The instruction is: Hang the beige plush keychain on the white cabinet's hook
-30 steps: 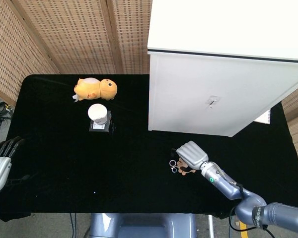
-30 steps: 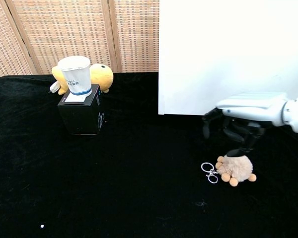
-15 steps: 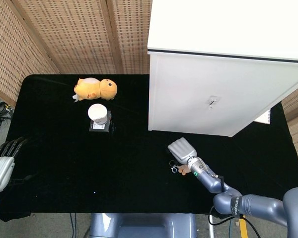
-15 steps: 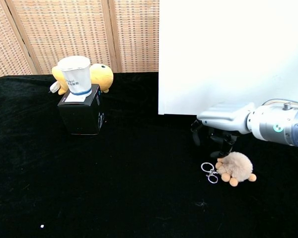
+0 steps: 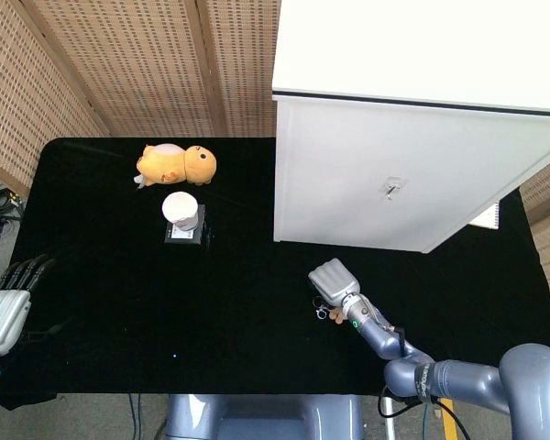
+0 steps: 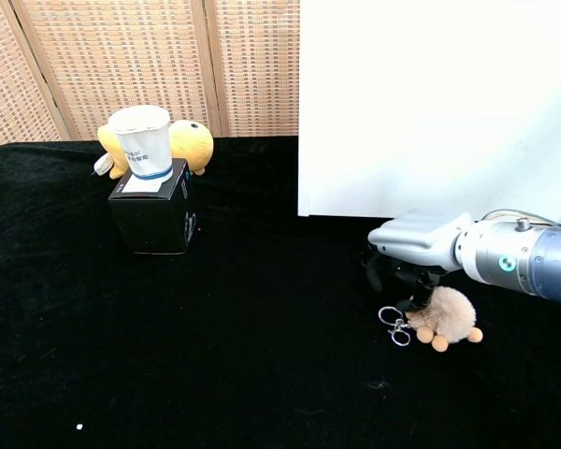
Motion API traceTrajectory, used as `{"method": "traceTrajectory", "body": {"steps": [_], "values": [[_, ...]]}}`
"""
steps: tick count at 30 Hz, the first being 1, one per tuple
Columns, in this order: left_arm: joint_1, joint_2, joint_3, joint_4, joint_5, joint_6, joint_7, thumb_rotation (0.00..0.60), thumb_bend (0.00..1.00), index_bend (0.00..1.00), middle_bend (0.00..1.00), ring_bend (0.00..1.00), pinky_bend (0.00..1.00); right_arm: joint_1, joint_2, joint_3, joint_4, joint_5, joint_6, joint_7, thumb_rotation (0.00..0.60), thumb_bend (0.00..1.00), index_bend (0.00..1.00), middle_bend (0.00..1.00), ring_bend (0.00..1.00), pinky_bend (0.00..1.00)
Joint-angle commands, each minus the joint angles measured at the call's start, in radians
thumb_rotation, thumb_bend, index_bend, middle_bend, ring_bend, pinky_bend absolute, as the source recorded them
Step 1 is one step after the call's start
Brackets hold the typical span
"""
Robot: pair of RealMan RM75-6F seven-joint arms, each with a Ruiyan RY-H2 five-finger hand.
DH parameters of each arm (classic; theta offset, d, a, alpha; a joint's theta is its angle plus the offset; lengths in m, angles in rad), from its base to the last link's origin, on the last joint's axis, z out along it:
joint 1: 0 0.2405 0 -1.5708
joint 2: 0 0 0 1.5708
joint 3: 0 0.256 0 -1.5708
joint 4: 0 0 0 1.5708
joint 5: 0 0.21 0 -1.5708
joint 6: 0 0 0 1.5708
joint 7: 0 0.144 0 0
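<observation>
The beige plush keychain (image 6: 449, 314) lies on the black table in front of the white cabinet (image 6: 430, 103), its metal rings (image 6: 394, 325) at its left. My right hand (image 6: 413, 251) hovers low over the rings and the plush's left side, dark fingers (image 6: 394, 277) hanging down and apart, gripping nothing. From the head view the right hand (image 5: 334, 280) covers most of the plush (image 5: 337, 318). The hook (image 5: 392, 188) sticks out of the cabinet's front face. My left hand (image 5: 6, 307) rests at the table's left edge, fingers spread and empty.
An orange plush toy (image 5: 176, 164) lies at the back left. A white cup (image 6: 143, 140) stands on a black box (image 6: 154, 213) in front of it. Wicker screens (image 6: 93, 56) close off the back of the table.
My right hand has shifted left and sunk lower, from above the plush to just over the key rings. The plush and the left hand have hardly moved.
</observation>
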Motion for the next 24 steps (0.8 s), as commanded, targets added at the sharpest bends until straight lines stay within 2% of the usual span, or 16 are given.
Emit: {"method": "traceTrajectory", "body": {"steps": [1,24], "values": [[0.0,0.0,0.0,0.001,-0.002,-0.001,0.0,0.6,0.0,0.0,0.0,0.0,0.0,0.003,-0.015,-0.002,0.018,0.006,0.004,0.003,0.6,0.48,0.5,0.9,0.9,1.0],[-0.004,-0.003,0.001,0.007,-0.008,-0.006,-0.003,0.6,0.0,0.0,0.0,0.0,0.0,0.014,-0.067,0.007,0.059,0.035,0.007,0.033,0.6,0.53,0.56,0.9,0.9,1.0]]}}
